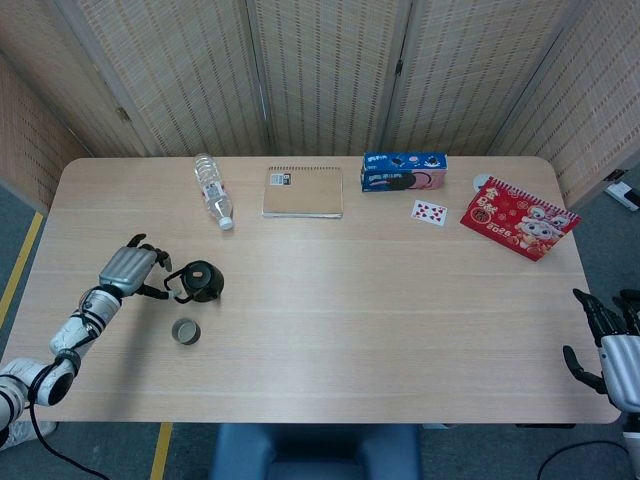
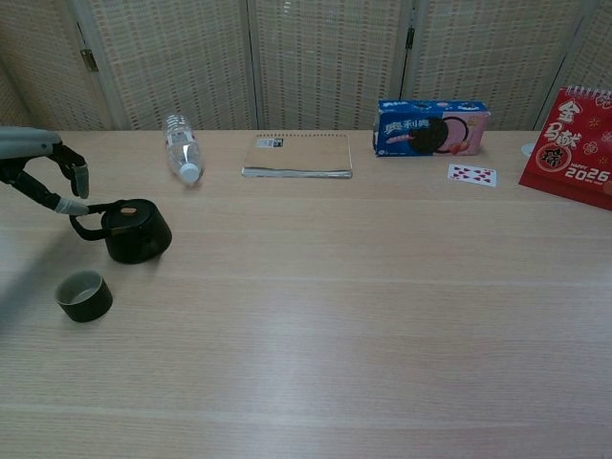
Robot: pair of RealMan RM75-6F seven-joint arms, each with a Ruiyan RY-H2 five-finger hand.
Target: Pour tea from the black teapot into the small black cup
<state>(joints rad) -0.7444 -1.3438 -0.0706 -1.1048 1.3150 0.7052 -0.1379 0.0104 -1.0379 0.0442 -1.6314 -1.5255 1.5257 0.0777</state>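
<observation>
Black teapot (image 2: pixel 137 231): squat, round, glossy, loop handle facing left robot hand (image 2: pixel 46 176), whose spread fingertips touch the handle w/o gripping. Small black cup (image 2: pixel 83 295), pale inside, just in front-left of teapot. Right robot hand (image 1: pixel 612 348) spread, far right of teapot.

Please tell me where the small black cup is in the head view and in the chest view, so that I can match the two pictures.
Head view: the cup stands in the lower left part of the table, just below the teapot.
Chest view: the cup stands at the far left, in front of the teapot and a little to its left.
Shared landmark: the teapot, the nearest thing to the cup in both views.
</observation>
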